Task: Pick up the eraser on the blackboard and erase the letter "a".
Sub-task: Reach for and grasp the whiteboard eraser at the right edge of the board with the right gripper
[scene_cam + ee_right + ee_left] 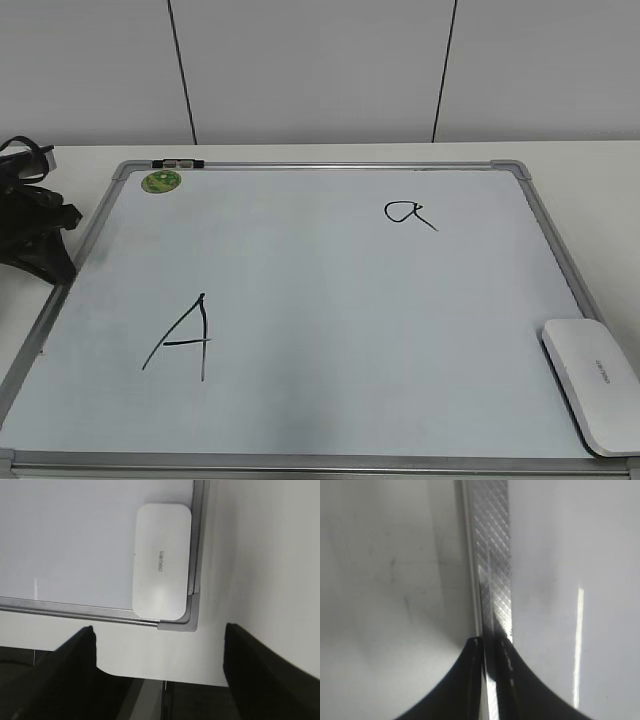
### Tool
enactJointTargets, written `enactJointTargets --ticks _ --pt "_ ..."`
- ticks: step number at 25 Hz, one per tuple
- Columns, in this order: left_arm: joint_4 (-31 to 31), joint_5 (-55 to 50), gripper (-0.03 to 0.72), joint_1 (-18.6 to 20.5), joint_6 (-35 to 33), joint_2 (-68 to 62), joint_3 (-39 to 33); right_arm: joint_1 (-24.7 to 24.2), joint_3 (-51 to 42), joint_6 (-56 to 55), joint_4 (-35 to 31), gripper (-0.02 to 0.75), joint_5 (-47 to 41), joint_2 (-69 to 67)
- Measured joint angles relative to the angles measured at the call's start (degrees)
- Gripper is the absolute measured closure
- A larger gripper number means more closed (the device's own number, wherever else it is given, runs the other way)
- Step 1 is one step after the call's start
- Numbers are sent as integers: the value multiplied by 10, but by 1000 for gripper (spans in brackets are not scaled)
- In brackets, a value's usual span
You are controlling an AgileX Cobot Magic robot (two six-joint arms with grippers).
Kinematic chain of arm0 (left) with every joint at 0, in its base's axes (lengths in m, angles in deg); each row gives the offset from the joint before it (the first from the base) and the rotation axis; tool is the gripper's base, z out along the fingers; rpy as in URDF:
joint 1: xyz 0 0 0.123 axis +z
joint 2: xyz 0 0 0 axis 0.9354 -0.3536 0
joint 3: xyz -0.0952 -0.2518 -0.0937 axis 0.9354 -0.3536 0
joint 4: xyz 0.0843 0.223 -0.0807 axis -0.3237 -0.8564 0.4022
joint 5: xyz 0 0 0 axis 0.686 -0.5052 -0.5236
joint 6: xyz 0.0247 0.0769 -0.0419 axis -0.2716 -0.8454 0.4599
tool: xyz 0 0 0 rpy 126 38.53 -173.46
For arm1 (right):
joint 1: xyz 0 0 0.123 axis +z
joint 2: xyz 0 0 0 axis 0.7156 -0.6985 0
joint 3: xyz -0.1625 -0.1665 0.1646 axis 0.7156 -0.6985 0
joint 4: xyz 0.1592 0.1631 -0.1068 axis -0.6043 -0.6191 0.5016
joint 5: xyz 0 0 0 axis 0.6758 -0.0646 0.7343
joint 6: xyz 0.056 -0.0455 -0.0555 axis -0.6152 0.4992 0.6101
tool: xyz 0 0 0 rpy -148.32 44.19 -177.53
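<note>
Eraser (592, 385) lies in the blackboard (320, 300) corner; right jaws released above, left jaws clenched

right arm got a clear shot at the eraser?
Probably yes. The eraser lies flat in the blackboard corner with nothing on it, and the right gripper hangs open above it.

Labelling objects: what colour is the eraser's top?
White, clearest in the right wrist view: eraser.

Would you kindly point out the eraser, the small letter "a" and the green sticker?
eraser (161, 561), right wrist view, middle of its white top.
letter "a" (401, 211), exterior view, its loop.
green sticker (161, 181), exterior view, its centre.
</note>
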Motion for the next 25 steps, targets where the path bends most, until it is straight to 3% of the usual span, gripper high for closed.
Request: enactJointTargets --ticks 7,14,25 --pt "0 -1 655 0 0 -1 1 9 1 -28 8 152 29 -112" --pt "0 -1 655 0 0 -1 1 68 2 -87 70 152 74 -187" --pt "0 -1 655 0 0 -1 1 72 3 -96 76 137 133 -286"
